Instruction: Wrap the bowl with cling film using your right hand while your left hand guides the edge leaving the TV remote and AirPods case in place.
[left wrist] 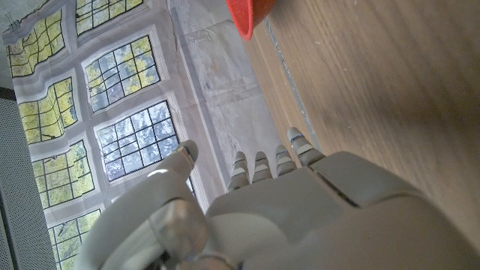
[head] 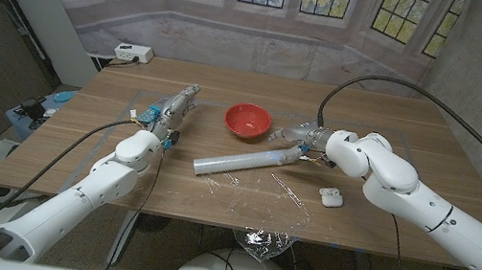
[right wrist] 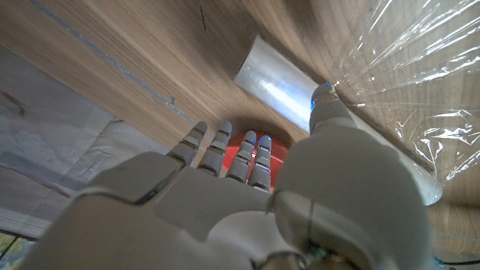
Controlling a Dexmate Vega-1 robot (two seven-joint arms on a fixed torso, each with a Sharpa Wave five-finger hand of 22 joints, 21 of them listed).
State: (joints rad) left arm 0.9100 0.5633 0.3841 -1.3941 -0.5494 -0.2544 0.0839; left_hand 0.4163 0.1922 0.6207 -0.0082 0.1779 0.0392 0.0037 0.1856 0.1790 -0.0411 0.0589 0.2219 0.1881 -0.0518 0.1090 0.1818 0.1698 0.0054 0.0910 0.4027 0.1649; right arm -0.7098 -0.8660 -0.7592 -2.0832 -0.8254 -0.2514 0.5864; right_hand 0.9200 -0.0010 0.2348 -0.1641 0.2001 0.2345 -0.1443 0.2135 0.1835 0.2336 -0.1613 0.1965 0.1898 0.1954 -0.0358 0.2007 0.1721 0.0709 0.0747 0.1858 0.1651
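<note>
1. Red bowl point(head: 248, 121) sits upper centre of the head view, uncovered — wrapping not yet begun.
2. Cling film roll point(head: 241, 162) lies just below it, a loose sheet trailing toward the bottom edge.
3. Right hand point(head: 301, 144) at the roll's end, fingers spread; whether it grips, I cannot tell. Next, I judge: draw film over the bowl.
4. Left hand point(head: 175, 110), fingers straight and together, waits left of the bowl.
5. AirPods case point(head: 330, 198) lies right of centre.

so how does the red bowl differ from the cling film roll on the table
The red bowl is round, opaque and stands open side up, while the cling film roll is a long pale tube lying on its side. The bowl sits bare and untouched; the roll has clear film pulled out toward the table's near edge, and the right hand is at its end. Both rest on the wooden table.
</note>
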